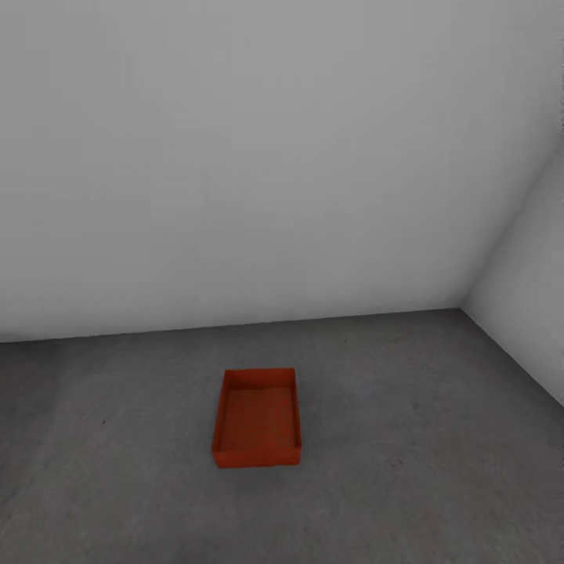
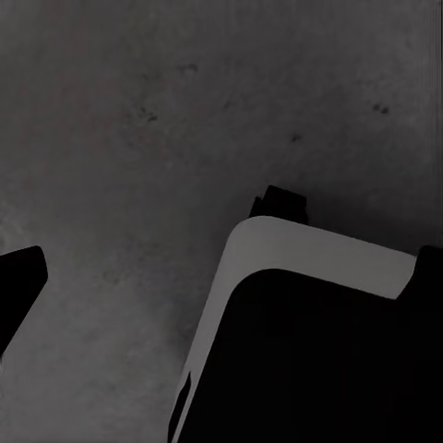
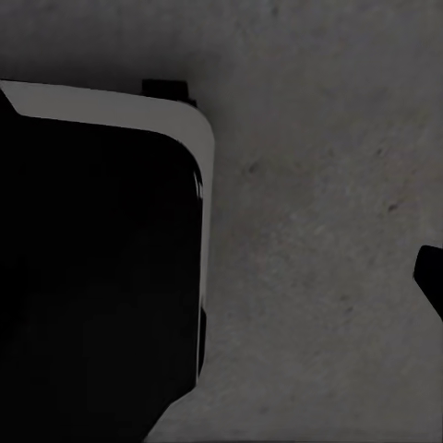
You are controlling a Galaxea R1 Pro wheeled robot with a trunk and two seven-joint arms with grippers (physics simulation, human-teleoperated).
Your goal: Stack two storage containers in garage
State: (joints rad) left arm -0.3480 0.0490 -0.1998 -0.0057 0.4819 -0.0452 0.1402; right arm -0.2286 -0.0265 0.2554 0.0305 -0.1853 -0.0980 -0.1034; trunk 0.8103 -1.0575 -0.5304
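One container in garage.
Orange-red storage container (image 1: 258,419) sits upright on concrete floor (image 1: 423,439) near grey wall (image 1: 258,157); state of either gripper cannot be told.

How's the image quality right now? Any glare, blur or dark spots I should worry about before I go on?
Head view: even, soft light, no glare; the container is sharp on the floor, with barely any shadow. Left wrist view: dim, the floor's mottling reads, the robot's base is nearly black. Right wrist view: just as dim, dark base, no blur.
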